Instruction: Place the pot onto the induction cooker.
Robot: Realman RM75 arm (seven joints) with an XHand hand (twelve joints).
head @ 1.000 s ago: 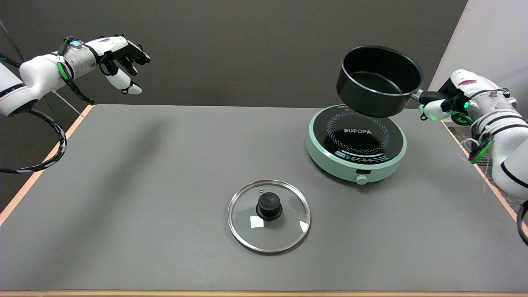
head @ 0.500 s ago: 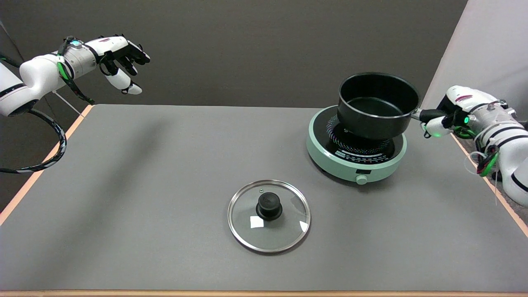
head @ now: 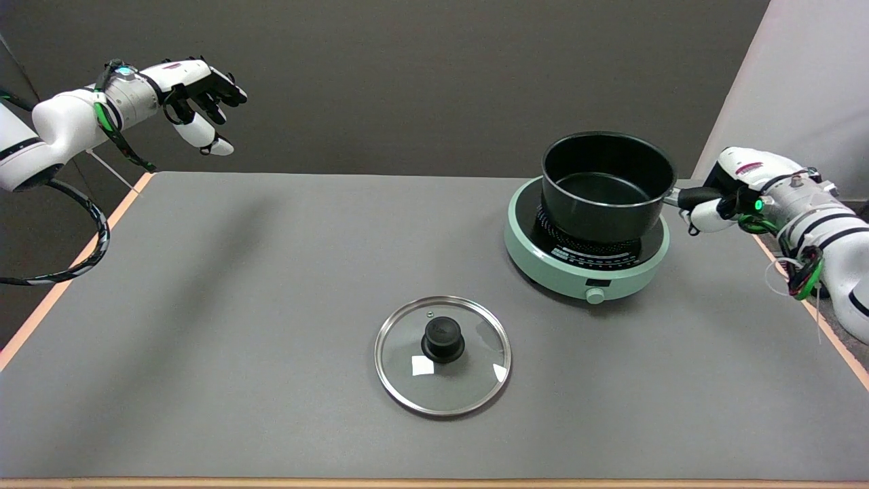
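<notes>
— Pot [head: 606, 193] status from the head view?

— It's come down since a second ago. Back then I had it in the air, tilted, above the far rim of the induction cooker [head: 586, 268]; half a second ago it hung low over the black glass. Now it looks upright, sitting on the cooker's black top, toward the far side, with the control strip and knob showing in front of it.

— And the right robot hand [head: 718, 202]?

— It followed the pot down and a little leftward. It's just right of the pot, over the worktop's [head: 271, 305] right edge, fingers wrapped around the pot's handle [head: 686, 197], which sticks out to the right.

— Anything else shifted?

— No. The glass lid [head: 442, 354] lies where it was, near the front, well apart from the cooker.
</notes>
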